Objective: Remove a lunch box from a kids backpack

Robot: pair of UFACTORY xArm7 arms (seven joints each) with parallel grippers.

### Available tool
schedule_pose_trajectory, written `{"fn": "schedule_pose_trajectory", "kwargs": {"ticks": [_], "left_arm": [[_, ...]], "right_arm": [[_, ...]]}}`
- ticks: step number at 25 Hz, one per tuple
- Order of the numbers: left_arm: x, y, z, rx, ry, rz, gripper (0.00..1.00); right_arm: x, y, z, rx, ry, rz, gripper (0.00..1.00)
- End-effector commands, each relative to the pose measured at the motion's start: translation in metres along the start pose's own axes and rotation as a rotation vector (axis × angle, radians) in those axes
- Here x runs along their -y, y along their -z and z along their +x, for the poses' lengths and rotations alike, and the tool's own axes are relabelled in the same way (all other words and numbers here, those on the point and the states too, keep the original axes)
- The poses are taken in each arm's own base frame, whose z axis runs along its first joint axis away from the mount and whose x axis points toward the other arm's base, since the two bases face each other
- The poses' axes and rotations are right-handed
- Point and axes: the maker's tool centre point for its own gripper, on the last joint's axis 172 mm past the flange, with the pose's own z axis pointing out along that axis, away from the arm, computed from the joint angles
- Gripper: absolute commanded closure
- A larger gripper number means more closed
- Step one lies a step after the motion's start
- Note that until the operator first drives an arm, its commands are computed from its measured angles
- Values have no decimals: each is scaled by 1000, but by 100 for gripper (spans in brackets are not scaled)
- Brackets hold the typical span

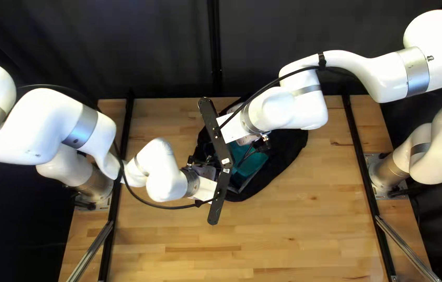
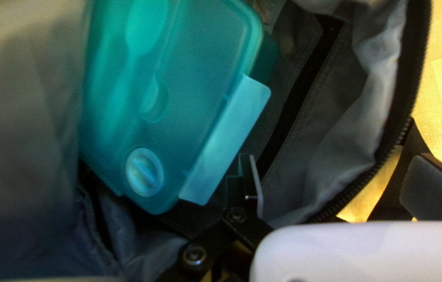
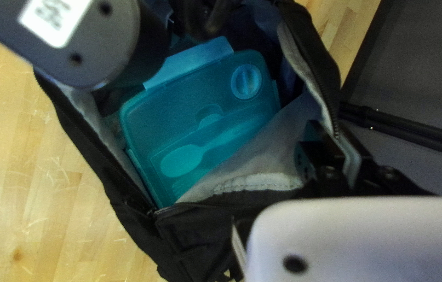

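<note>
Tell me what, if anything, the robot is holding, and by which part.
The lunch box isn't held; it lies in the open backpack. Whether my left gripper or right gripper holds any of the backpack's cloth, I can't tell.

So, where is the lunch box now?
Just right of the top left view's centre, the teal lunch box lies inside the open black backpack; the right wrist view shows grey lining overlapping one edge.
</note>
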Motion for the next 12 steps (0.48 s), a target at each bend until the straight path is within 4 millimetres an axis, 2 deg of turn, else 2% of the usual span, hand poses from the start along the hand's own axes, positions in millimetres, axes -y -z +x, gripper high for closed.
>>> {"fn": "schedule_pose_trajectory", "kwargs": {"ticks": [1, 5, 12], "left_arm": [[-20, -8, -9, 11, 5, -20, 0], [-38, -20, -14, 21, 20, -42, 0], [-63, -42, -26, 43, 49, -82, 0]], "right_arm": [[-5, 3, -13, 9, -10, -5, 100], [-8, 6, -20, 20, -19, -13, 100], [-11, -5, -37, 37, -37, -8, 100]]}}
